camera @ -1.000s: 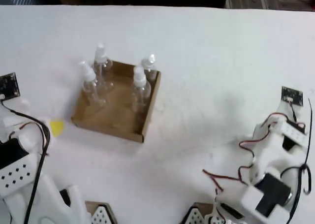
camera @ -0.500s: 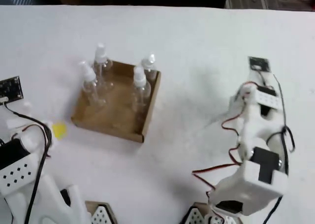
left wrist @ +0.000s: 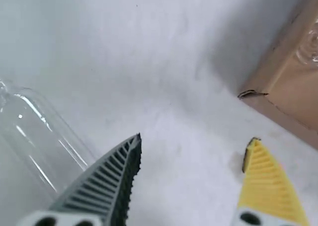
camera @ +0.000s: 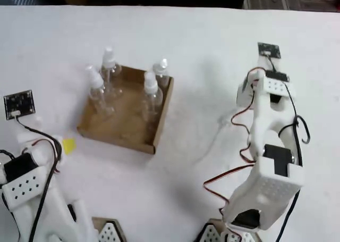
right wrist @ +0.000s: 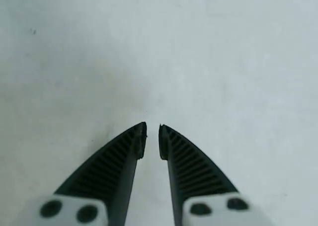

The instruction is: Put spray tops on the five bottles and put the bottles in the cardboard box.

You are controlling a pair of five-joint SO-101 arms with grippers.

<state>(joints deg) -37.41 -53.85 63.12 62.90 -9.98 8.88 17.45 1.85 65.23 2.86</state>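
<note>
The cardboard box [camera: 125, 119] sits left of the table's middle, and several clear bottles [camera: 151, 93] with white spray tops stand in it. Another clear bottle [left wrist: 30, 136], its top hidden, lies on the table just outside the grey finger of my left gripper [left wrist: 195, 139]. That gripper is open and empty, and its yellow finger [camera: 68, 145] points at the box's near left corner [left wrist: 285, 99]. My right arm [camera: 271, 119] stretches over bare table on the right. My right gripper [right wrist: 152, 129] has its two dark fingers almost touching, with nothing between them.
Both arms' white bases and loose red and black wires take up the near edge. The white table's far edge runs along the back, with dark floor beyond it.
The right arm has swung up from the near right corner and stretched out towards the far side. The left arm has shifted slightly, and its yellow finger has edged towards the box.
</note>
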